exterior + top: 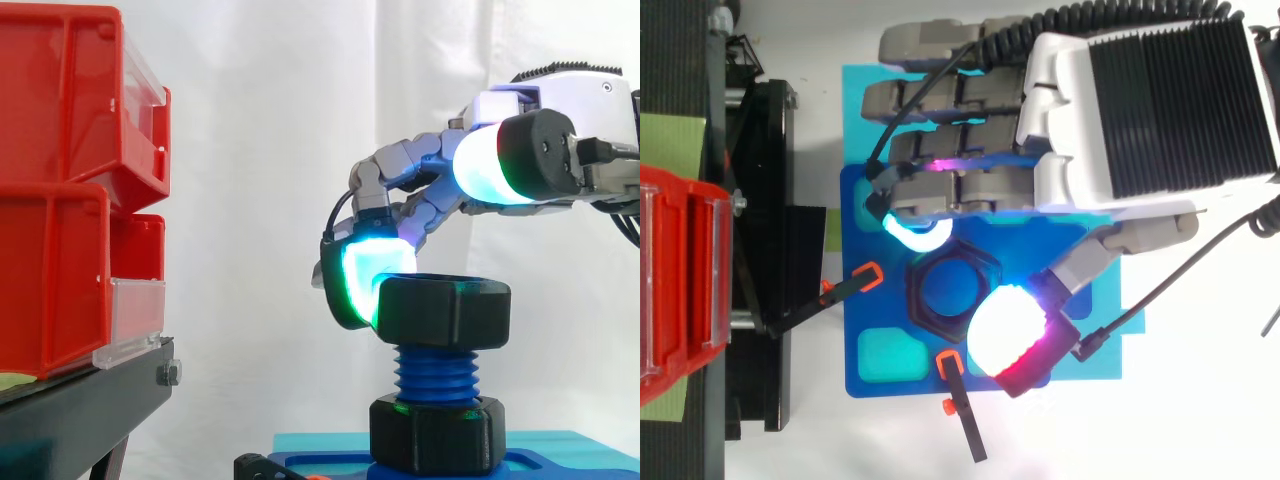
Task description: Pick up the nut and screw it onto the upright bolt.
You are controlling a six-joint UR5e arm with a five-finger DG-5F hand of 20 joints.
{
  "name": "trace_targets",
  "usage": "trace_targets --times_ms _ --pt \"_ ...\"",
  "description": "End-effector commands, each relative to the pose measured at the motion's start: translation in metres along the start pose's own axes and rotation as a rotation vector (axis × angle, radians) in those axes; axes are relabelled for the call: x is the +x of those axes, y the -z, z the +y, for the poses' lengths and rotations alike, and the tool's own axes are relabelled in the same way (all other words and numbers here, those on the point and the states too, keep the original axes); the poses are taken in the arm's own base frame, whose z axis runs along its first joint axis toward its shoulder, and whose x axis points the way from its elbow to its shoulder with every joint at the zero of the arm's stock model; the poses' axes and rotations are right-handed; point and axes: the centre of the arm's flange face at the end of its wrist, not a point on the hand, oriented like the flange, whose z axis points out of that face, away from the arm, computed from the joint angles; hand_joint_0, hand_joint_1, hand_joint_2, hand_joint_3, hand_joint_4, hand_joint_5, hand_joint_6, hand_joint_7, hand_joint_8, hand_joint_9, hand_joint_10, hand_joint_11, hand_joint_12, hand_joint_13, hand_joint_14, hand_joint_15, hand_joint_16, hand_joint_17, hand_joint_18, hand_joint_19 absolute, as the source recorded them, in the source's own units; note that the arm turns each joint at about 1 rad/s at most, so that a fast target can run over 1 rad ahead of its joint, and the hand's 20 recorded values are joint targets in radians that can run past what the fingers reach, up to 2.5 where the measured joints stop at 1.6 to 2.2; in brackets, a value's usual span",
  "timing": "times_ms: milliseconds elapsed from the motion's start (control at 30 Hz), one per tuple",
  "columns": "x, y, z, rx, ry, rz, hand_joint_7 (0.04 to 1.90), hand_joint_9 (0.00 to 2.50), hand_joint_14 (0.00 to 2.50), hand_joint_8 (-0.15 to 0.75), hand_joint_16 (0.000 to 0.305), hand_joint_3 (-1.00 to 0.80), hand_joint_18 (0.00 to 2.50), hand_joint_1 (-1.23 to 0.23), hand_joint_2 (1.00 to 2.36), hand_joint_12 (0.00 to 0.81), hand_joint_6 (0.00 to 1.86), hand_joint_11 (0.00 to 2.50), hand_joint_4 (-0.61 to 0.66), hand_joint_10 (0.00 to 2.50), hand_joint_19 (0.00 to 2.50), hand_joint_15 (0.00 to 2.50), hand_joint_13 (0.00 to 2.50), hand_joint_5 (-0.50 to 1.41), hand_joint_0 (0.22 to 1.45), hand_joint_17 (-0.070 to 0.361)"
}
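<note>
Looking like a lab bench: showing a white curtain behind the blue plastic fixture plate, stacked red plastic bins on a black stand beside it.

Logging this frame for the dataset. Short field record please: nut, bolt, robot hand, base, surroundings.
nut: black hex nut, level, on top of the bolt's thread
bolt: blue, upright, bare threads below the nut, black hex collar at its foot
robot hand: over the bolt, fingers curled, not gripping the nut
pads: one on the nut's side, another higher up, clear of it
base: blue plate, held by orange-tipped clamps
surroundings: red bins on black stand
</note>
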Motion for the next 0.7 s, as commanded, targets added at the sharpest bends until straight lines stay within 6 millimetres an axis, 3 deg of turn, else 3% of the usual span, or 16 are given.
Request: trace_targets --times_ms 0,300,467,667 --pt "-0.003 0.001 -0.005 -0.002 0.005 -0.005 1.31 0.84 0.00 0.276 0.035 -0.50 0.38 -0.17 1.00 0.289 0.63 0.00 0.18 0.00 0.06 0.00 0.60 -0.02 0.54 0.078" --pt "-0.008 0.004 -0.013 -0.002 0.007 -0.012 1.14 1.04 0.00 0.269 0.029 -0.50 0.54 -0.19 1.00 0.247 0.69 0.00 0.14 0.00 0.11 0.00 0.75 0.01 0.55 0.064" --pt "-0.019 0.001 -0.014 -0.010 0.015 -0.026 1.46 0.98 0.00 0.273 0.031 -0.50 0.49 -0.18 1.00 0.265 0.50 0.00 0.22 0.00 0.10 0.00 0.70 0.00 0.54 0.069" --pt "-0.033 -0.001 -0.014 -0.016 0.032 -0.025 1.09 0.87 0.00 0.263 0.035 -0.50 0.41 -0.15 1.00 0.285 0.50 0.00 0.28 0.00 0.09 0.00 0.62 -0.06 0.53 0.079"
